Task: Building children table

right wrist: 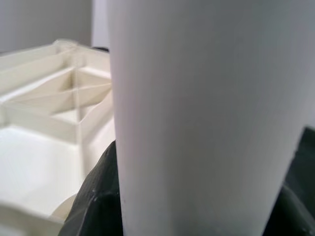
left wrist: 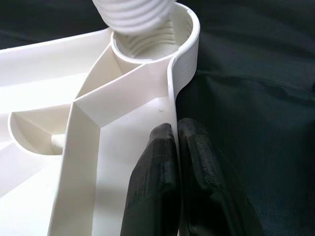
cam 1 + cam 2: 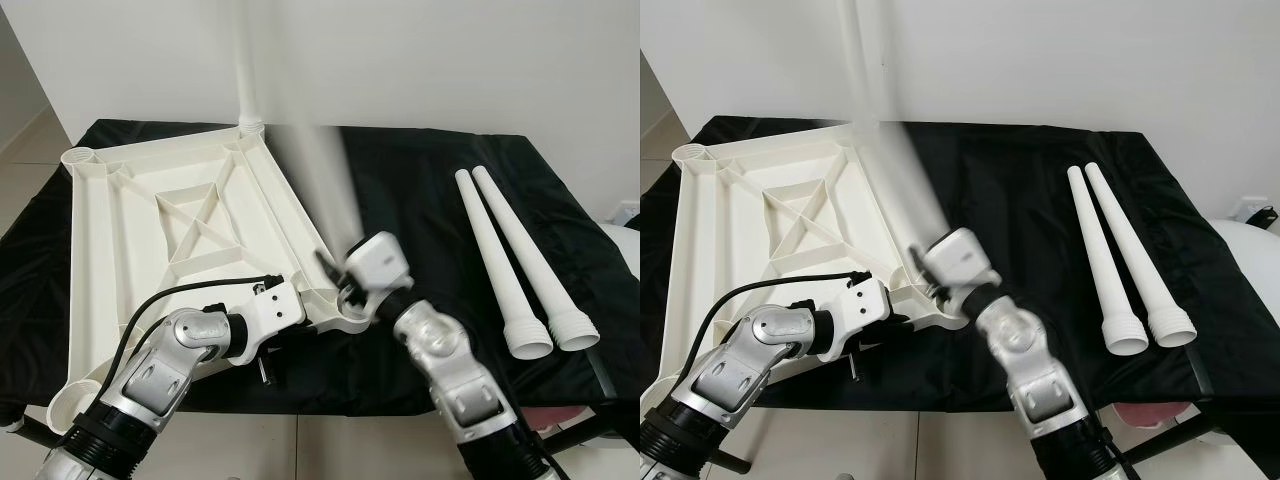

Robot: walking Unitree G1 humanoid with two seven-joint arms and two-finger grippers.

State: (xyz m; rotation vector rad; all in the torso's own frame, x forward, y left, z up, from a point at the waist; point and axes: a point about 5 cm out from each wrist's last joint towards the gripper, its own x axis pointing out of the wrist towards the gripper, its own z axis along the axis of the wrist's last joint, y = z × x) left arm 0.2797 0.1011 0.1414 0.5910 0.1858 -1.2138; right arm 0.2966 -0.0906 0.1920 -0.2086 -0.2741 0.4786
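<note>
A white wall (image 3: 450,60) stands behind, with pale tiled floor (image 3: 20,170) at the robot's left. A black cloth (image 3: 420,200), glossy and creased, covers the work surface.

On its left part lies the tabletop (image 3: 130,230), upside down: a square of smooth white moulded plastic, its underside ribbed with a raised border and an X-braced inner frame, with round threaded sockets at the corners. One fitted leg (image 3: 248,90) rises upright from the far corner socket.

At the near right corner a held leg (image 3: 318,190), a smooth white tapered tube, appears blurred; its long axis runs steeply upward from the corner socket (image 2: 152,44), leaning away from the robot. The left wrist view shows its ribbed threaded end at the socket mouth.

Two spare legs (image 3: 510,260) lie side by side on the cloth at the right, well apart from the tabletop, long axes running away from the robot, ribbed wide ends nearest it.

The right gripper (image 3: 350,290) is clamped around the held leg's lower part. The left gripper (image 2: 177,162) pinches the tabletop's outer rim wall near the same corner, one finger on each side.
</note>
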